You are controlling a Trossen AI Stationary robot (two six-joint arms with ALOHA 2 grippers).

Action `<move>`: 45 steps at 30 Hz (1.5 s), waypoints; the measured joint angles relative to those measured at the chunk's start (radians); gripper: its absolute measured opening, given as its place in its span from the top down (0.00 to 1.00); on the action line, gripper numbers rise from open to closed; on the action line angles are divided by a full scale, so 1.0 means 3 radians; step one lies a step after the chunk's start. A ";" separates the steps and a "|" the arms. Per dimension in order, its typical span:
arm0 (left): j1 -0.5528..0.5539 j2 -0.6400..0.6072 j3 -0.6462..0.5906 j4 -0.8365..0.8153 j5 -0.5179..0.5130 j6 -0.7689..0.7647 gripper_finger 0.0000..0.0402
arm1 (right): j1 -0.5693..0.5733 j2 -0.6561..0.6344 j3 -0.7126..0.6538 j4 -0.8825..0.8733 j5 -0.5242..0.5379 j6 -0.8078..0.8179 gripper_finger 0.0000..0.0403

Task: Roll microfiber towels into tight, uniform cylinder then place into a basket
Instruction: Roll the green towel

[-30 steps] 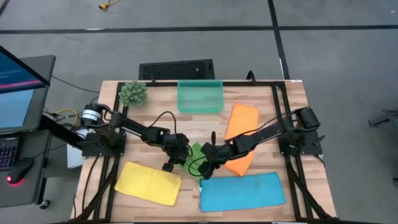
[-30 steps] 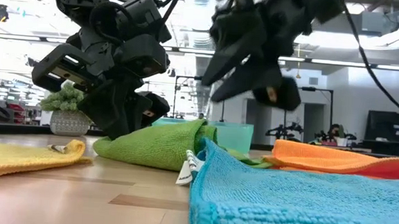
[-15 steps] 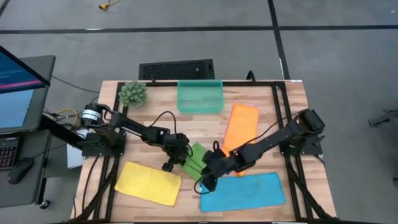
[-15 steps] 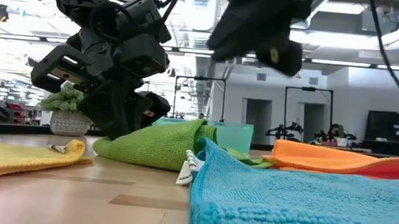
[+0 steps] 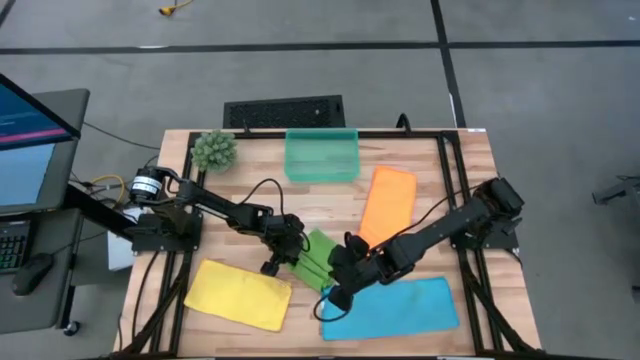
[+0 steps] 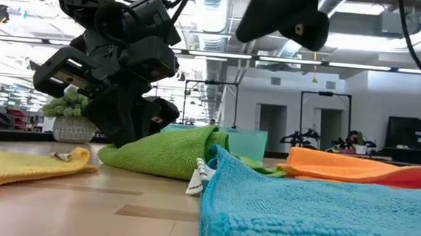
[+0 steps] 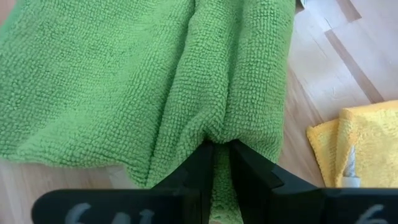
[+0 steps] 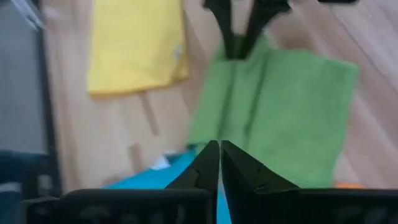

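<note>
Left gripper (image 7: 221, 149) clamped on green towel (image 5: 312, 255) fold at table centre, right gripper (image 8: 219, 155) nearly together, empty, at its 5 o'clock; risk: one-sided pull drags the towel instead of rolling it.

The right gripper (image 5: 337, 293) is moving away from the green towel (image 5: 312, 256). It is now hanging over the corner of the blue towel (image 5: 392, 307). It is lifting higher too, and its fingers are closing up with nothing between them.
</note>
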 joint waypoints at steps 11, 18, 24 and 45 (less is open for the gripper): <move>-0.0004 -0.0001 0.0000 -0.0008 -0.0179 -0.0660 0.87 | -0.0432 0.0003 -0.0098 -0.0010 -0.0445 -0.0070 0.71; 0.0000 -0.0003 0.0000 -0.0004 -0.0322 -0.1517 0.87 | -0.0419 0.0003 -0.0099 0.0149 -0.0533 -0.0710 0.49; 0.0015 -0.0003 0.0001 -0.0014 -0.0364 -0.1966 0.87 | -0.0362 0.0167 -0.0108 0.0207 -0.0532 -0.1032 0.43; 0.0023 0.0001 0.0001 -0.0039 -0.0180 -0.1895 0.87 | -0.0281 0.0699 0.0424 0.0063 -0.0778 -0.0609 0.43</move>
